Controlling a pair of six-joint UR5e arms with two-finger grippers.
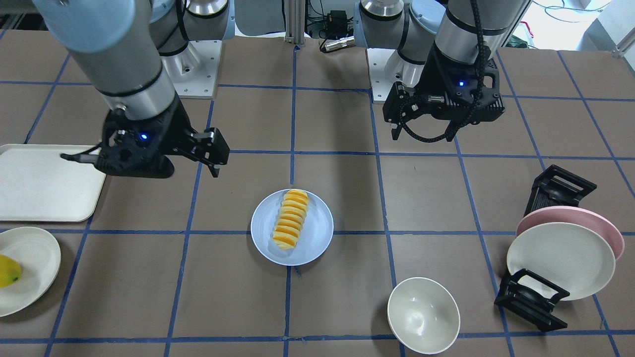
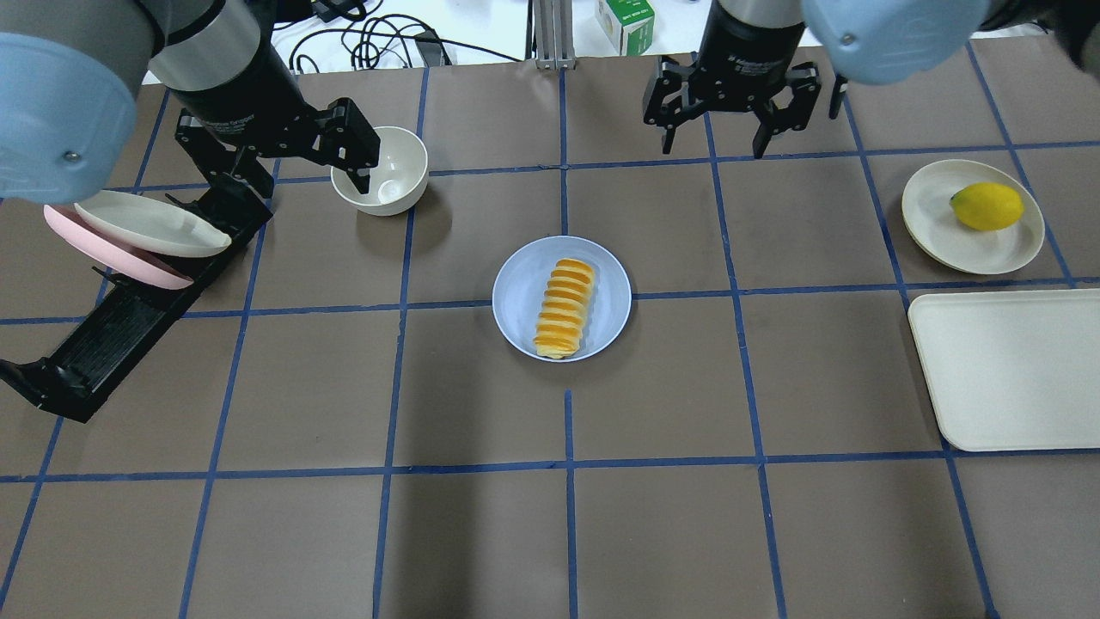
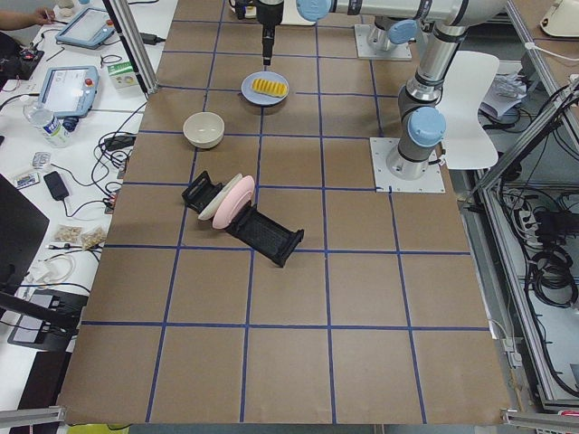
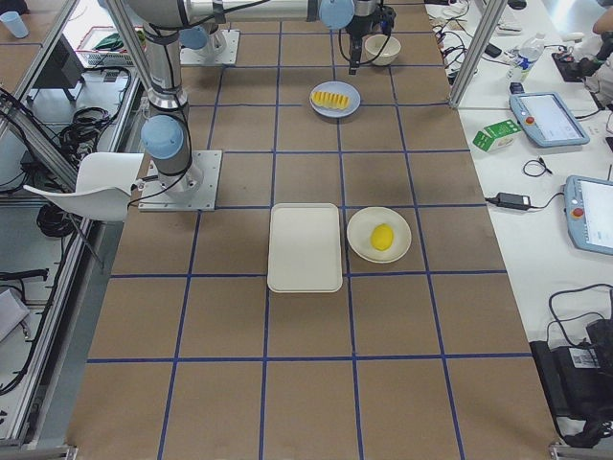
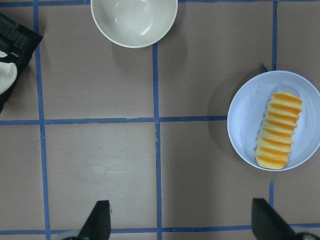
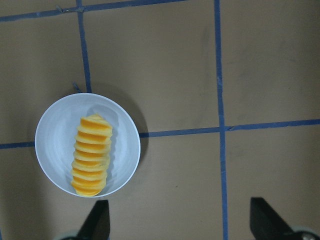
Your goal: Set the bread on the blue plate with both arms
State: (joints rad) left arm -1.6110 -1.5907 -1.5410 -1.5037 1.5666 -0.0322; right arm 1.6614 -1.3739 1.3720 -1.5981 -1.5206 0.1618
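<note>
Bread (image 1: 290, 219) lies on the blue plate (image 1: 317, 235) at the front view's centre; overhead, the left gripper (image 2: 357, 137) hangs upper left beside a white bowl (image 2: 397, 185), the right gripper (image 2: 713, 148) top right of centre; both wrist views show fingers spread apart, empty.

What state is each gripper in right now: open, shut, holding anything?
Left gripper: open, holding nothing.
Right gripper: open, holding nothing.
</note>
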